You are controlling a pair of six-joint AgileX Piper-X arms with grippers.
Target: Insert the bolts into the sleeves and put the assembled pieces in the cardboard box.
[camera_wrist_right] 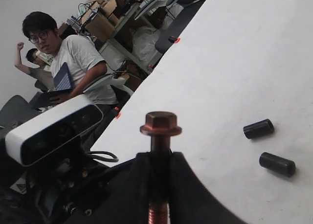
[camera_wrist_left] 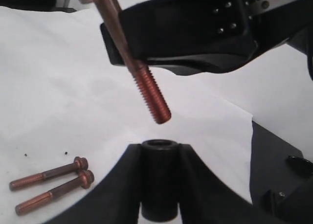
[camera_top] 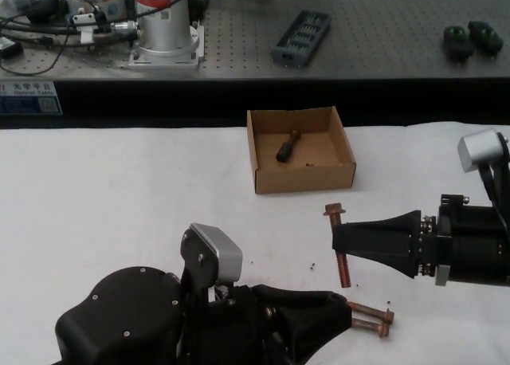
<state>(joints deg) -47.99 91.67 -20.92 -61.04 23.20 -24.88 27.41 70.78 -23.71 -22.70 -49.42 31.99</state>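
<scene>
Copper bolt (camera_top: 341, 249) (camera_wrist_left: 142, 77) (camera_wrist_right: 159, 136) clamped by its shank in right gripper (camera_top: 336, 241) (camera_wrist_right: 159, 185), flanged hex head up, threaded end down, roughly upright in the high view. Hangs just above black sleeve (camera_wrist_left: 159, 180), with the tip near the open bore but clear of it, not yet inside. Sleeve pinched upright between the fingers of left gripper (camera_wrist_left: 159, 155) (camera_top: 341, 308), open end facing up toward the bolt. Both grippers over white cloth (camera_top: 119, 198) at the near side of the bench, left one nearest the camera, right one reaching in from the side. Two spare bolts (camera_wrist_left: 51, 182) (camera_top: 371, 317) lying side by side on the cloth just beside the left gripper, nearly parallel, heads at the same end. Two loose sleeves (camera_wrist_right: 268, 145) on their sides on the cloth, near each other but apart, seen in the right wrist view. Cardboard box (camera_top: 303, 176) open-topped, farther back on the cloth, well apart from both grippers. One assembled piece (camera_top: 287, 147) lying at a slant on the box floor.
</scene>
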